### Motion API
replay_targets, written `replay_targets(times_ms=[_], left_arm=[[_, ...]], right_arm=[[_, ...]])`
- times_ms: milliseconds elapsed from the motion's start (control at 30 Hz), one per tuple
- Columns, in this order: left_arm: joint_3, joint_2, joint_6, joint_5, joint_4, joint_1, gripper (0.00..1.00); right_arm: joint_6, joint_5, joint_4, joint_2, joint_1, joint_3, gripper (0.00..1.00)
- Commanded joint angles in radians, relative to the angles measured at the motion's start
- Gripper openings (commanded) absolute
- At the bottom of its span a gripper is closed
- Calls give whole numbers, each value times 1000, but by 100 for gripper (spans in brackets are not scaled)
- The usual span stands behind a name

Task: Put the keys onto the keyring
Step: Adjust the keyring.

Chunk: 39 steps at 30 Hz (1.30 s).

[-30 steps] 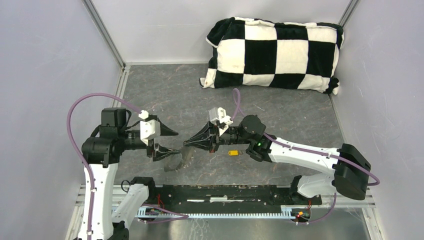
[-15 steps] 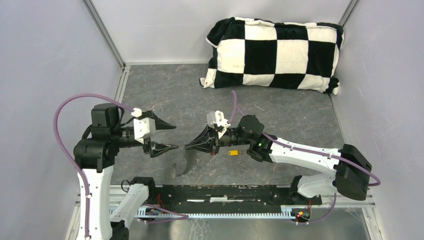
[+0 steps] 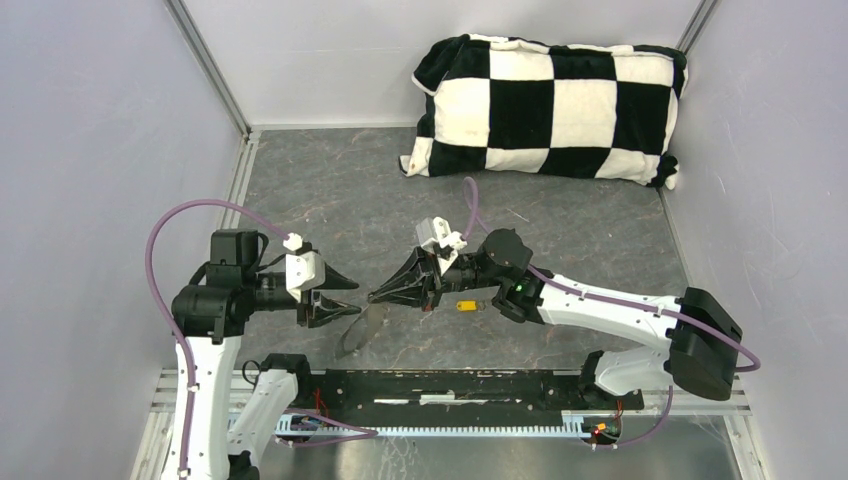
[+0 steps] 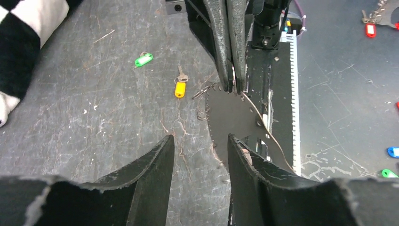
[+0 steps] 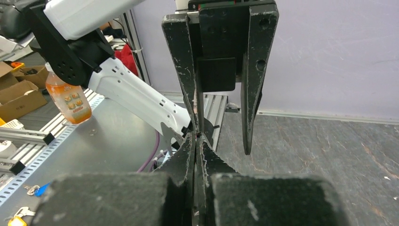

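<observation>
Table: grey mottled top (image 3: pixel 330 180).
Right gripper (image 3: pixel 373 295): pinched shut on thin silvery wire keyring (image 4: pixel 251 108).
Left gripper (image 3: pixel 358 297): swung back in close, narrowly parted, empty.
Keys: yellow-orange-headed key (image 3: pixel 466 305) and green-headed key (image 4: pixel 143 59) lie loose.
Meaning: probably steadying the ring; nothing threaded yet.

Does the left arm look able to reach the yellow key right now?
Probably yes. The left pincer is open, and the table between it and the yellow key looks free. The right pincer, holding the keyring, hangs just beside it.
</observation>
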Motion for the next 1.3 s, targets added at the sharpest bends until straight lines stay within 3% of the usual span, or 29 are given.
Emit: replay_targets(times_ms=[0, 167, 367, 633, 967, 1100, 1267], left_arm=[[4, 6, 38, 92, 9, 0, 51], [-7, 16, -4, 179, 9, 0, 51], [-15, -13, -82, 190, 71, 1, 51], [-35, -68, -197, 109, 175, 1, 49], [-44, -101, -230, 12, 210, 2, 42], [-55, -144, -213, -106, 219, 2, 57], [-71, -210, -285, -182, 305, 1, 66]], right_arm=[[57, -26, 103, 22, 1, 72, 0], [62, -28, 92, 67, 4, 113, 1], [9, -3, 17, 98, 20, 161, 1], [-83, 52, -91, 79, 29, 188, 1], [-80, 62, -75, 43, 29, 149, 1], [-93, 88, -92, 18, 28, 137, 1], [-102, 104, -124, 2, 29, 132, 1]])
